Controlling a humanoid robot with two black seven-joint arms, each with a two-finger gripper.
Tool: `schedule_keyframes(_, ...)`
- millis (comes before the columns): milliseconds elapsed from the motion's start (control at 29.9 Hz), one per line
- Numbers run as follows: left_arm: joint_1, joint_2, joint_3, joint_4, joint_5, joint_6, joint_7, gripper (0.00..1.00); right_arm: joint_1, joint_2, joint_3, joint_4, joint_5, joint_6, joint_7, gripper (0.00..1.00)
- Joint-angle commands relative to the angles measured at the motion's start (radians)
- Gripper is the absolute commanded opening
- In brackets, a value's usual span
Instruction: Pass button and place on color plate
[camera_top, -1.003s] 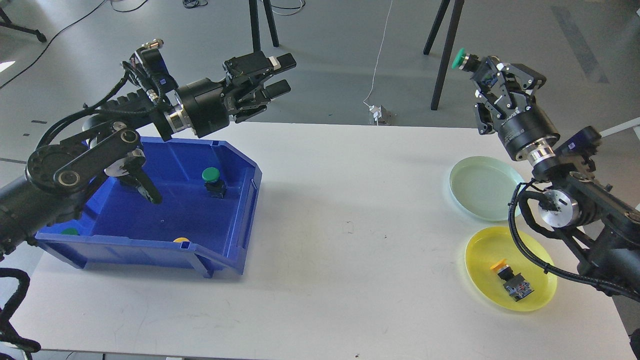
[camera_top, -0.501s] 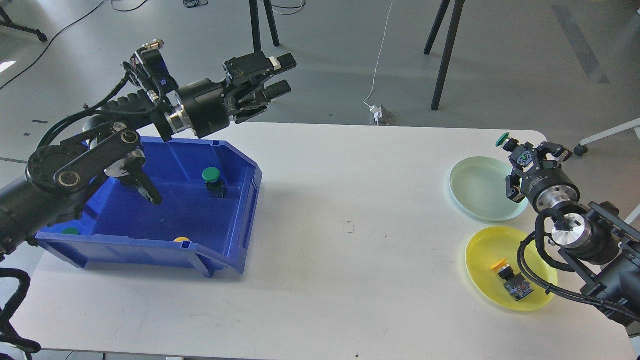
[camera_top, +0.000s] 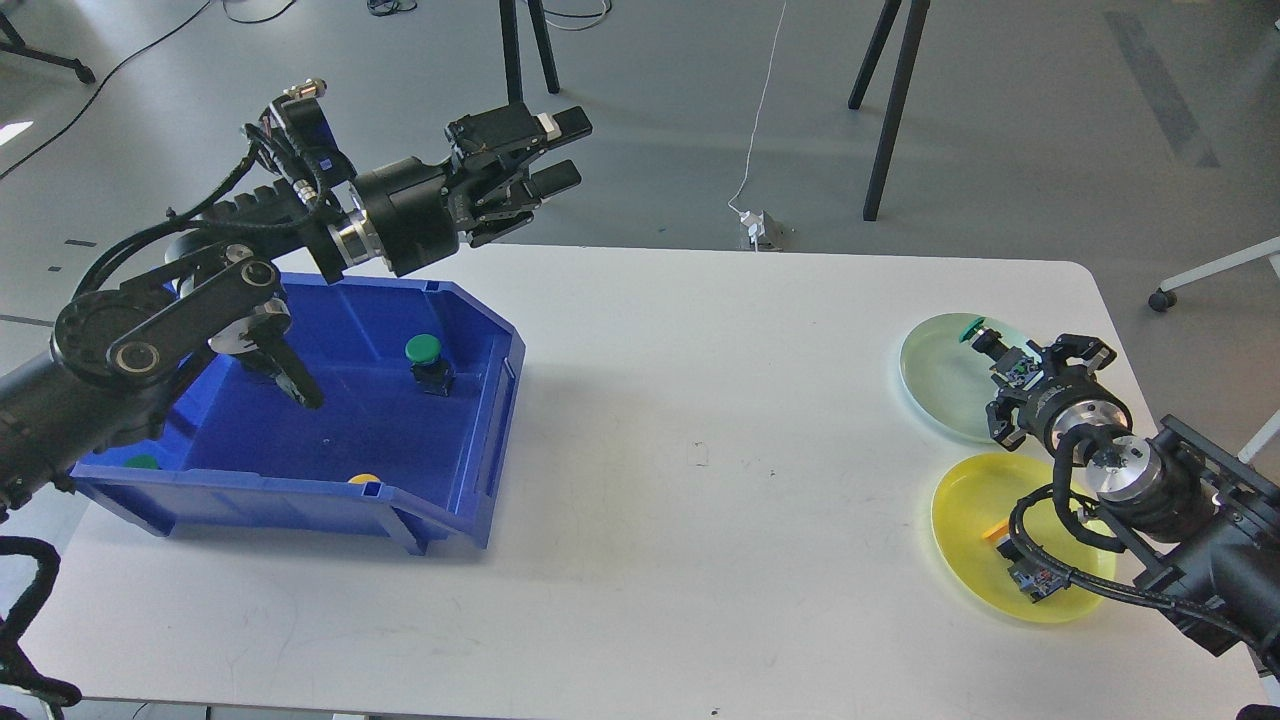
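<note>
My right gripper (camera_top: 1000, 355) is shut on a green-capped button (camera_top: 972, 329) and holds it low over the pale green plate (camera_top: 940, 385) at the right. A yellow plate (camera_top: 965, 520) nearer me holds an orange-capped button (camera_top: 1010, 555), partly hidden by my right arm. My left gripper (camera_top: 550, 150) is open and empty, raised above the table's far edge beside the blue bin (camera_top: 470, 440). Inside the bin stands another green button (camera_top: 425, 360); a green cap (camera_top: 140, 463) and a yellow cap (camera_top: 363, 480) peek over its front wall.
The white table (camera_top: 690, 450) spreads between bin and plates. Black stand legs (camera_top: 890, 110) and a white cable (camera_top: 760, 110) are on the floor behind the table.
My right arm has dropped from high above the table down to the pale green plate, carrying the green button. The left arm has not moved.
</note>
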Motion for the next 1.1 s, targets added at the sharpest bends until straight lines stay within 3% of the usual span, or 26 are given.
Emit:
schedule_keyframes(0,0.000,-0.001,0.000,0.000,0.000,0.000,0.000,0.76,0.001,0.000,0.000,0.008,0.000,0.002,0.000,0.88)
schedule_keyframes(67,0.000,-0.001,0.000,0.001,-0.001,0.000,0.000,0.76,0.002,0.000,0.002,0.014,0.000,0.006,0.000,0.94)
schedule_keyframes(267,0.002,-0.001,0.000,0.010,-0.058,0.000,0.000,0.79,0.012,-0.026,0.009,0.136,0.000,0.101,0.009,0.96)
schedule_keyframes(401,0.003,-0.003,0.000,0.119,-0.225,0.000,0.000,0.81,0.022,-0.119,0.060,0.290,-0.003,0.190,0.014,0.96)
schedule_keyframes(602,0.000,0.052,0.000,0.164,-0.337,0.000,0.000,0.84,0.079,-0.193,0.059,0.347,-0.012,0.452,0.026,0.96)
schedule_keyframes(735,0.017,0.088,-0.009,0.165,-0.405,0.000,0.000,0.87,0.084,-0.222,0.040,0.341,-0.014,0.619,0.074,0.96)
schedule_keyframes(835,0.063,0.089,-0.015,0.165,-0.494,0.000,0.000,0.89,0.082,-0.222,0.037,0.332,-0.014,0.622,0.107,0.96)
schedule_keyframes(1069,0.072,0.081,-0.049,0.164,-0.540,0.000,0.000,0.90,0.102,-0.219,0.074,0.333,-0.011,0.622,0.109,0.98)
